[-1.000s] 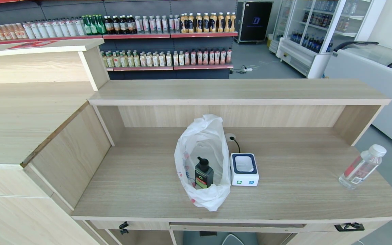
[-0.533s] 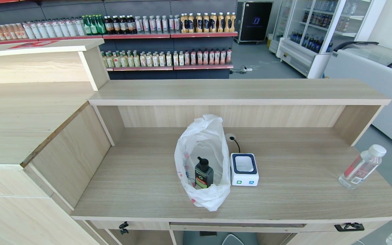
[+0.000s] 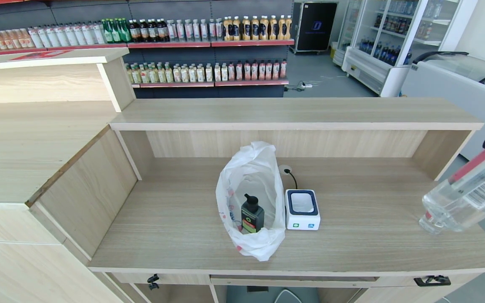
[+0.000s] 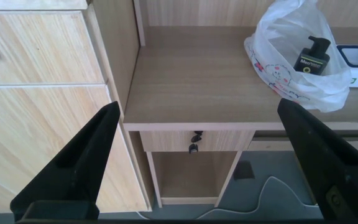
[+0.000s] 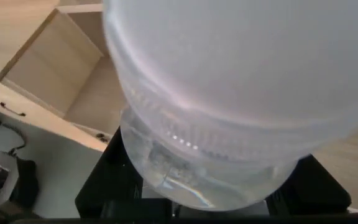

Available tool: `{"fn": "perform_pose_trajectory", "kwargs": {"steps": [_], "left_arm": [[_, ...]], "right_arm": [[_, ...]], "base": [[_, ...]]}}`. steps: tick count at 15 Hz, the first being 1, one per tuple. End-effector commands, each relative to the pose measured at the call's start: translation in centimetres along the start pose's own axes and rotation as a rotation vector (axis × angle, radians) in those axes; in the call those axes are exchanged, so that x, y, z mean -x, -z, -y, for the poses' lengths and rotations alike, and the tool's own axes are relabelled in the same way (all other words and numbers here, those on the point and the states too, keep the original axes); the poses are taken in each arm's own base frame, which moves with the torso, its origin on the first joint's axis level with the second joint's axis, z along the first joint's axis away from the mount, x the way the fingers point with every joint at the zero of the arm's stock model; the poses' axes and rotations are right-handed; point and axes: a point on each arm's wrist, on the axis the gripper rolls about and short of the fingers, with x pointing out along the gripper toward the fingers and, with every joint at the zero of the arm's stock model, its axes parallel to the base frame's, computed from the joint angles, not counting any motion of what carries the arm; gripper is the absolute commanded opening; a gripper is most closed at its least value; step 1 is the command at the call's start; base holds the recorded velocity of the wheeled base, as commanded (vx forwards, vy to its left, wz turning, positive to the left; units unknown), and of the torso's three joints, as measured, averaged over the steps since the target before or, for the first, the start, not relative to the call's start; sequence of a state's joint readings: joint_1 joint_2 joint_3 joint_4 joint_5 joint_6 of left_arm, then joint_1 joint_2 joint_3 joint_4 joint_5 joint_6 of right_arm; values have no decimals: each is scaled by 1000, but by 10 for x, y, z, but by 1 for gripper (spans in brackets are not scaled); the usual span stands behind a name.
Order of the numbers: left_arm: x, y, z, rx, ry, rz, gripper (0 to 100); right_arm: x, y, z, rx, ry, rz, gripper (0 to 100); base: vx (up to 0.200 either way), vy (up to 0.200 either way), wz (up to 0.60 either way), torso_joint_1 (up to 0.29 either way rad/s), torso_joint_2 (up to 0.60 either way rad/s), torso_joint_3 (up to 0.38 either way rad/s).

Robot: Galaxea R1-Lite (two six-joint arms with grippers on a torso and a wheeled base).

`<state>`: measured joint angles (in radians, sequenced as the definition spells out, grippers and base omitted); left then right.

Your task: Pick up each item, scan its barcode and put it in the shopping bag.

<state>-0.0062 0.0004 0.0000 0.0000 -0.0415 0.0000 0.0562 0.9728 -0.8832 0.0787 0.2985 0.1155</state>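
Water bottle (image 3: 465,198) is pinched in the right pincer (image 5: 210,183), unscanned, I judge. Left pincer (image 4: 197,171) hangs spread and empty. Well off to the right pincer's left stands the scanner (image 3: 302,209), then, just beside it, the shopping bag (image 3: 246,168), one pump bottle (image 3: 252,216) already inside.

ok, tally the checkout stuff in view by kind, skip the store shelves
Shopping bag: 1
Pump bottle, standing in the bag: 1
Scanner, beside the bag: 1
Water bottle, one held up at the right, one on the counter behind it: 2
Total: 5 (anything else behind the held bottle is hidden)
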Motion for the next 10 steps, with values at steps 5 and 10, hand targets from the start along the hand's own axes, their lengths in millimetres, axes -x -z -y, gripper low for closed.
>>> {"fn": "perform_pose_trajectory", "kwargs": {"steps": [5,10], "left_arm": [[0,0,0,0,0,-1,100],[0,0,0,0,0,-1,100]], "right_arm": [[-54,56,48,120,747,-118,0],[-70,57,64,157,923,-155,0]], "base": [[0,0,0,0,0,0],[0,0,120,0,0,0]]}}
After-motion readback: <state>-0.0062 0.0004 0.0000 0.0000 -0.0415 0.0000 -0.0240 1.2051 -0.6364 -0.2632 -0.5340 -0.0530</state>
